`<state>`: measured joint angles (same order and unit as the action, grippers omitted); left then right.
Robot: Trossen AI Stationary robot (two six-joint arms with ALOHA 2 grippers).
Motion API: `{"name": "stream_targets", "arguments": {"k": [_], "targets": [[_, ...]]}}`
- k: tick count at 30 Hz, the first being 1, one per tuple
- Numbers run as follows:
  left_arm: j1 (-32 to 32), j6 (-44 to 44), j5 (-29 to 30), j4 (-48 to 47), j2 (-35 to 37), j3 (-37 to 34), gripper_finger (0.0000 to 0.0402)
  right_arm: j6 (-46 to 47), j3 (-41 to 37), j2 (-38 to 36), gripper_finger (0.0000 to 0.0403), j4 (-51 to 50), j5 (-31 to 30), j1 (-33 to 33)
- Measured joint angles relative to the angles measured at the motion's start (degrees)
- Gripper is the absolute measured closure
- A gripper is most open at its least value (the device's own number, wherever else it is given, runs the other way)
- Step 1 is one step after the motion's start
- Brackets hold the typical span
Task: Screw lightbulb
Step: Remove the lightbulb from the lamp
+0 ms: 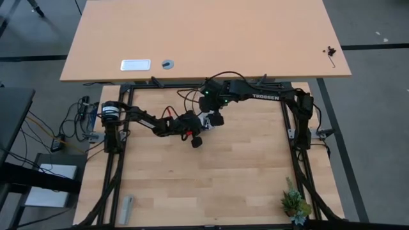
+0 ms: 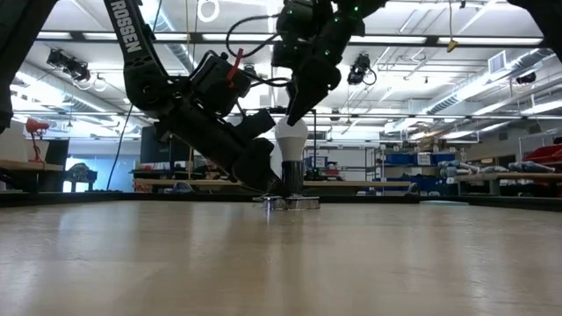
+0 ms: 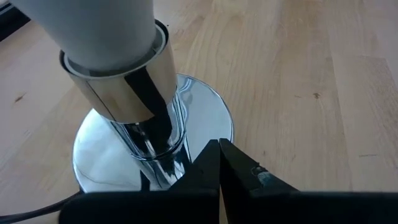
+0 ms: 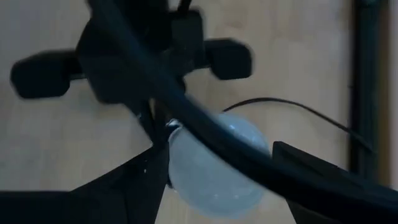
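Right gripper (image 4: pixel 214 180): mine, jaws spread wide, one finger (image 4: pixel 124 186) on each side of the lightbulb (image 4: pixel 214 165). The near finger lies against the bulb's glass; whether the far finger touches it I cannot tell. From table height this gripper (image 2: pixel 294 110) comes down from above onto the bulb's crown.

Left gripper (image 3: pixel 219 171): mine, jaws closed tip to tip, nothing between them. The tips sit low, just beside the chrome stem of the socket base (image 3: pixel 205 118), at the edge of its round foot.

Lightbulb (image 2: pixel 291 139): white, frosted, upright, its lower end seated in the chrome collar of the socket base (image 2: pixel 291 200). Seen from above, it stands near the middle of the table (image 1: pixel 243 179), toward the far side, where both arms meet.

Socket base: round mirrored foot flat on the wood, short stem rising upright from it. A thin black cord (image 4: pixel 298 112) leads away across the boards.

Table: pale wooden planks, framed by dark rails. A small potted plant (image 1: pixel 295 204) stands at the near right corner; a grey flat piece (image 1: pixel 126 209) lies at the near left edge.

Beyond: a second, larger desk (image 1: pixel 255 38) with a tan top behind the table. At table height, a workshop hall with ceiling strip lights (image 2: pixel 413 39) and shelving (image 2: pixel 413 167) along the back.
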<state>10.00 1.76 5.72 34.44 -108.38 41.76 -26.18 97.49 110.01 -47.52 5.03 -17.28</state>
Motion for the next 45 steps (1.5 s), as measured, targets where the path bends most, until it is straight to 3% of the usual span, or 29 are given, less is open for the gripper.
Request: {"name": "stream_targets", "arguments": {"k": [4, 12, 20, 28, 34, 42, 45], "targets": [[0.0, 0.0, 0.02, -0.01, 0.0, 0.0, 0.0396, 6.13, 0.0, -2.24, 0.0107, 1.39, -2.4, 1.4], [0.0, 0.02, 0.02, -0.01, 0.0, 0.0, 0.0396, 39.83, 0.05, -2.6, 0.0103, -0.82, -10.13, 3.42], [0.0, 0.32, 0.03, -0.02, 0.0, 0.01, 0.0396, 44.15, -1.2, -2.16, 0.0098, -0.68, -17.19, 3.83], [0.0, 0.42, 0.02, -0.03, 0.0, 0.0, 0.0396, 43.83, -1.06, 1.25, 0.0098, -0.68, -14.63, 3.24], [0.0, 0.18, 0.02, -0.21, -0.01, 0.02, 0.0396, 36.82, -0.96, 1.64, 0.0105, 0.19, -14.07, 3.13], [0.01, 0.13, -0.12, -0.51, 0.0, 0.02, 0.0396, 7.51, -1.03, 1.34, 0.0106, -0.43, -6.33, 0.62], [0.02, 0.09, -0.43, -0.59, 0.0, 0.02, 0.0396, 2.46, -1.07, 1.38, 0.0102, -0.45, -4.89, -0.05]]}}
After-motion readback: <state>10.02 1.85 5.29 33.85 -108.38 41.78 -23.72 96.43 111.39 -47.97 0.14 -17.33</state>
